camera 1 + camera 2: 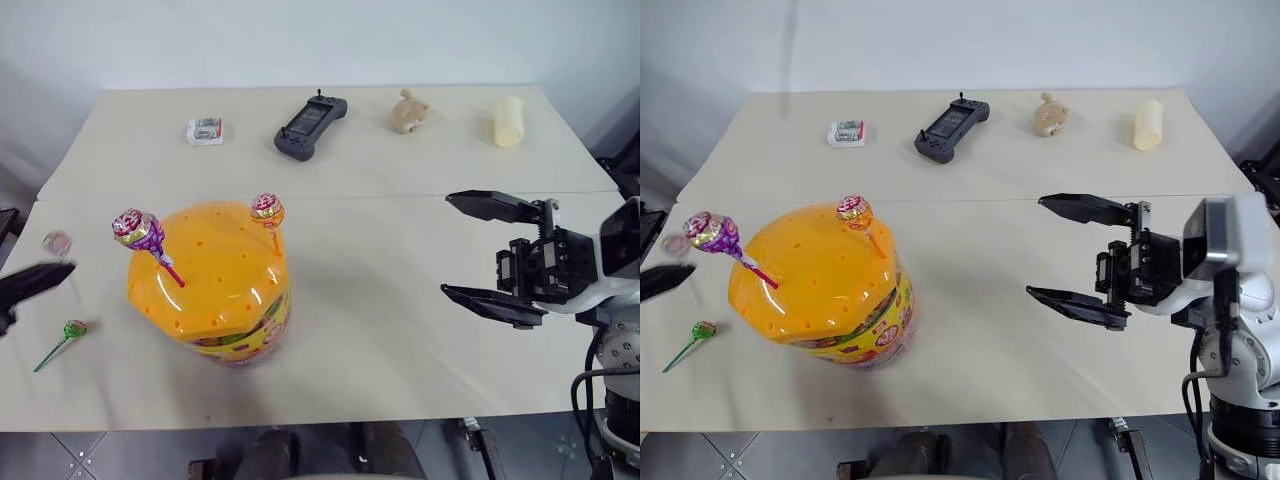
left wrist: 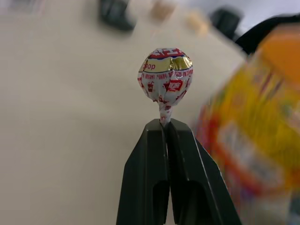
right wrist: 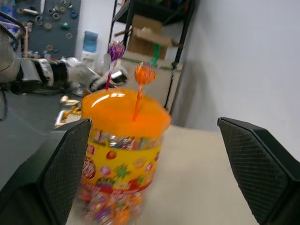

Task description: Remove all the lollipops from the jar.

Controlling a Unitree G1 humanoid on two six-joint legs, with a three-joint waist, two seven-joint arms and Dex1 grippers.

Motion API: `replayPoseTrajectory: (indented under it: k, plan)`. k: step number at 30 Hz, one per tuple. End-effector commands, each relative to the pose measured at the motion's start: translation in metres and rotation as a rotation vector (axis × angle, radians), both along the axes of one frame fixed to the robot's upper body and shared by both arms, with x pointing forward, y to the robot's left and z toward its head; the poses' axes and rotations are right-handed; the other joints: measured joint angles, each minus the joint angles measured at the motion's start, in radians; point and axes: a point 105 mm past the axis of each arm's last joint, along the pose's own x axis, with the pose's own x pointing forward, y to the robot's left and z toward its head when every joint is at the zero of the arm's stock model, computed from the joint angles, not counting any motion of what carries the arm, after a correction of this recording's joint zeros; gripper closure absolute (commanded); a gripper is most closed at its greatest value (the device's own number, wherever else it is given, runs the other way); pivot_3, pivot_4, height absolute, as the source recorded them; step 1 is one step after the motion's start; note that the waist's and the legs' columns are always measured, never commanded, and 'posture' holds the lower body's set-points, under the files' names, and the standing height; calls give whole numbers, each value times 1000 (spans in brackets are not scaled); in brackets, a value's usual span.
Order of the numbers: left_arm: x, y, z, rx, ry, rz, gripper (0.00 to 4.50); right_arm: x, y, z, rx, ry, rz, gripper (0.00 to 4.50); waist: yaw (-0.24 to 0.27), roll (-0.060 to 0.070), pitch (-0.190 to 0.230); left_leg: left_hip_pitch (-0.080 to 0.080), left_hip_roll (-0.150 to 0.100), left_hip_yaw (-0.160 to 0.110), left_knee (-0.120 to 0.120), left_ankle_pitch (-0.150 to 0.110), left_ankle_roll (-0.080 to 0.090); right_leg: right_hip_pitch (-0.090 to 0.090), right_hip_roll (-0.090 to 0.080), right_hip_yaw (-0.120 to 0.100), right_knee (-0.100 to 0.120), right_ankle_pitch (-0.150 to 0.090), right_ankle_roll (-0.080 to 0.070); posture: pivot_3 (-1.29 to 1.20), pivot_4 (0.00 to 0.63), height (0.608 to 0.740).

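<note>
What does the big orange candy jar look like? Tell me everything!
The jar is a squat, clear plastic tub standing upright on the beige table, near its front left. Its domed orange lid is dotted with small holes. A yellow label with fruit pictures wraps the body, and wrapped sweets show through near the bottom. Two lollipops stand in the lid: a magenta one leaning left and an orange one near the back.

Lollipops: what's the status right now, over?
Left gripper shut on white lollipop. Right gripper open, empty, well away from jar. Magenta lollipop and orange lollipop in lid; green lollipop on table. Nothing blocking.
</note>
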Motion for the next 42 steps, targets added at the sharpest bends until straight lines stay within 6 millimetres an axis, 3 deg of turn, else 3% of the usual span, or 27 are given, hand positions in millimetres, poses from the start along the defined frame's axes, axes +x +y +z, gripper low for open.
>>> replayPoseTrajectory:
  k: [1,8,13,16,22,27,31,35,39,42]
  plan:
    - [-30,-4,-18,140,56,-7,4476,-2,1,-9,-62,-15,38,0,10,1,0,0,0,0,0,-1,1,1,-1,0,-1,0,0,0,150,740]
    - [-45,0,-60,116,187,136,4476,-1,1,-27,-119,-60,95,0,45,1,1,7,0,-2,1,-3,2,12,-1,-2,-8,0,0,0,150,740]
    - [-38,1,-79,118,230,179,4476,-11,1,-36,-177,-75,136,0,45,1,1,8,0,-2,0,-3,1,12,-1,-2,-8,0,0,0,150,740]
    - [-31,-2,-79,102,194,172,3762,-13,1,-36,-185,-87,134,0,44,1,1,8,0,-1,0,-3,1,12,-1,-2,-9,0,0,0,150,740]
    - [-22,4,-71,103,152,191,1888,-16,5,-27,-136,-99,126,0,35,1,0,8,1,-1,0,-3,1,12,0,-2,-9,0,0,0,150,740]
    - [-19,-13,-24,66,-116,28,367,-23,10,-20,-64,-85,126,0,35,0,0,8,1,-2,0,-4,1,12,0,-2,-9,0,0,0,150,740]
    - [-10,-40,32,-8,-279,-125,367,-23,7,8,80,-99,65,0,39,1,0,8,1,-2,2,-4,1,12,0,-2,-9,0,0,0,150,740]
    - [-5,-90,74,-37,-394,-388,367,-23,5,32,153,-116,15,0,44,1,1,8,1,-3,4,-4,1,13,0,-3,-7,0,0,0,150,740]
    - [-13,-136,90,-45,-403,-631,367,-26,4,45,151,-146,-6,0,39,3,1,7,0,-2,4,-4,1,12,0,-2,-7,0,0,0,150,740]
    - [-18,-155,97,-64,-417,-723,367,-29,6,44,114,-143,2,0,25,3,1,6,1,-2,3,-4,1,11,2,-3,-5,0,0,0,150,740]
